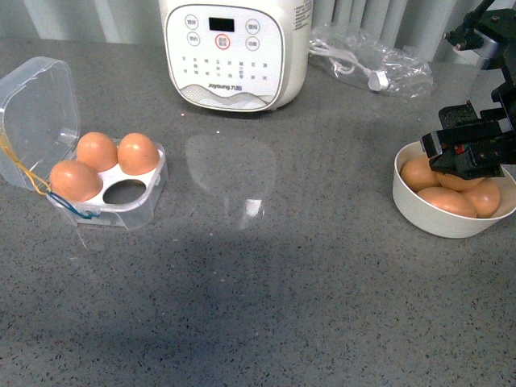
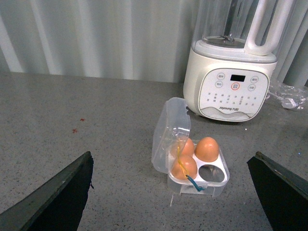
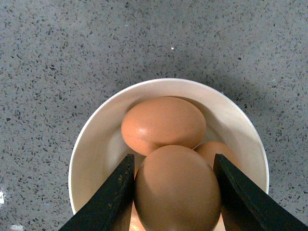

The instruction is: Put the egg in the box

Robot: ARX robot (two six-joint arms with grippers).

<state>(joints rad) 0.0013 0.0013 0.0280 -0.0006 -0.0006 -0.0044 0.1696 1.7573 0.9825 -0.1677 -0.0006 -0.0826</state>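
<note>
Egg (image 3: 177, 192) tops the pile in the white bowl (image 1: 427, 219) at frame right, the right gripper (image 3: 173, 160) pinching its sides with both fingers: lift straight, squeeze lightly, carry to the 1 empty cell of the box (image 1: 121, 212) at frame left; left gripper (image 2: 172, 155) fingers spread wide.

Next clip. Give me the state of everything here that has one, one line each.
Clear plastic four-cell egg box: lid open; three cells filled, one empty.
Round white bowl: holds four eggs.
Topmost orange-brown egg: in the bowl, not lifted, between the right fingers.
Right gripper: seemingly shut on that egg.
Left gripper: open, empty.
White countertop appliance: display dark.
</note>
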